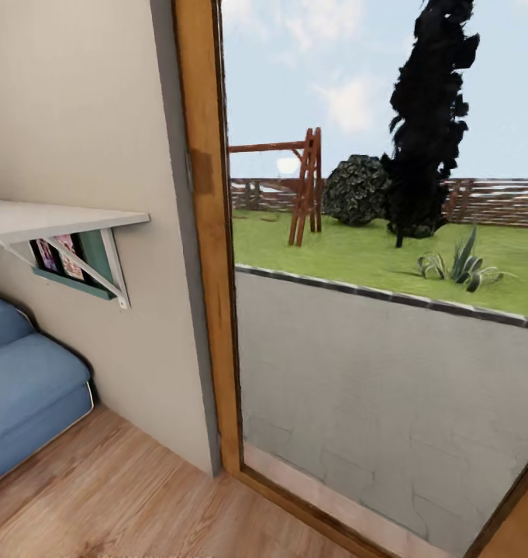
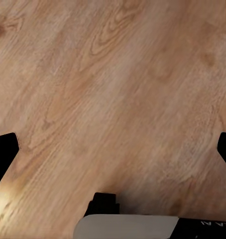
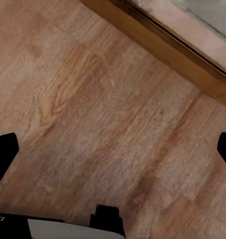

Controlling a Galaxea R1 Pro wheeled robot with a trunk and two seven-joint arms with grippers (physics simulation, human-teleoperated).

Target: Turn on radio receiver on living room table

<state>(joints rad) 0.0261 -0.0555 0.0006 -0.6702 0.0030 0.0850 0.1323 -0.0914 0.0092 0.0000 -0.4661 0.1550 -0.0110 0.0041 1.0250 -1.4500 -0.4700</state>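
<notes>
Wooden floor (image 2: 118, 89) lies beneath both open claws.

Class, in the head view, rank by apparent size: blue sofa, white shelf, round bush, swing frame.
1. blue sofa
2. white shelf
3. swing frame and round bush: alike, and both far off, so unranked.

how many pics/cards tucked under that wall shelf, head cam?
2 visible. Both sit in the green holder below the white wall shelf: one nearer the wall corner, one beside it toward the door frame. The bracket and shelf may hide more.
</notes>
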